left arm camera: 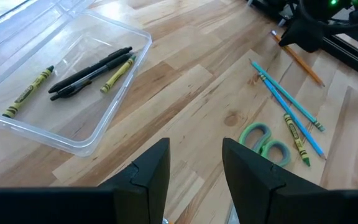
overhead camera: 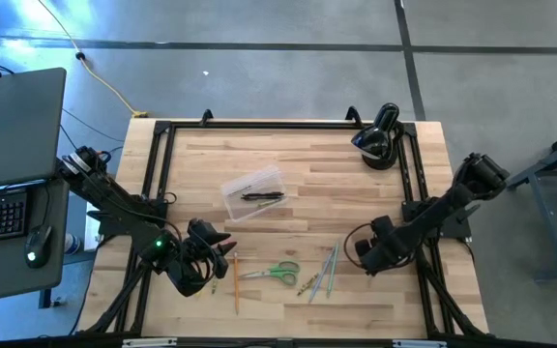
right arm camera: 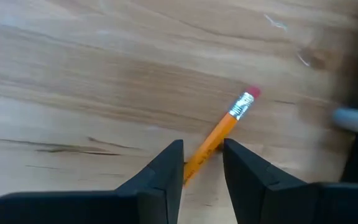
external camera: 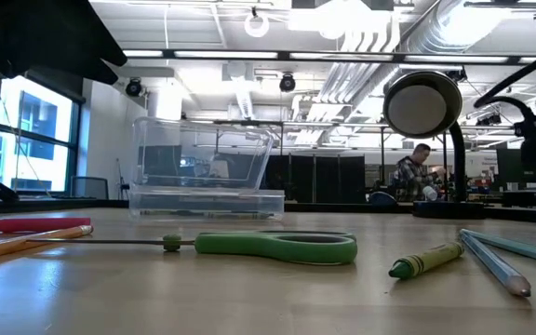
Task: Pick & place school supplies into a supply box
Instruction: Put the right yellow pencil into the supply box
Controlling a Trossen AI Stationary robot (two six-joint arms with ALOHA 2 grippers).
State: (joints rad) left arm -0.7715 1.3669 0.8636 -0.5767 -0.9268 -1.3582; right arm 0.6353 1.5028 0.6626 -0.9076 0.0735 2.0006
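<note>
The clear supply box (overhead camera: 252, 190) rests flat on the table's middle and holds two dark pens (left arm camera: 89, 74) and two yellow-green crayons (left arm camera: 27, 93). Near the front edge lie the green-handled scissors (overhead camera: 277, 274), two blue pencils (left arm camera: 288, 102), a crayon (left arm camera: 296, 138) and an orange pencil (overhead camera: 236, 282). My right gripper (right arm camera: 202, 152) points down, open, over another orange pencil (right arm camera: 219, 134) that lies on the wood. Its fingers stand on either side of the pencil's shaft, and the pink eraser end sticks out beyond them. My left gripper (left arm camera: 196, 152) hangs open at the front left with nothing between its fingers.
A black rounded lamp-like device (overhead camera: 380, 135) stands at the far right corner. Black frame rails (overhead camera: 158, 174) run along the table's sides. A pink pencil (external camera: 31, 224) lies at the front left. A laptop (overhead camera: 13, 126) sits off the table's left. A person (external camera: 408, 172) is far behind.
</note>
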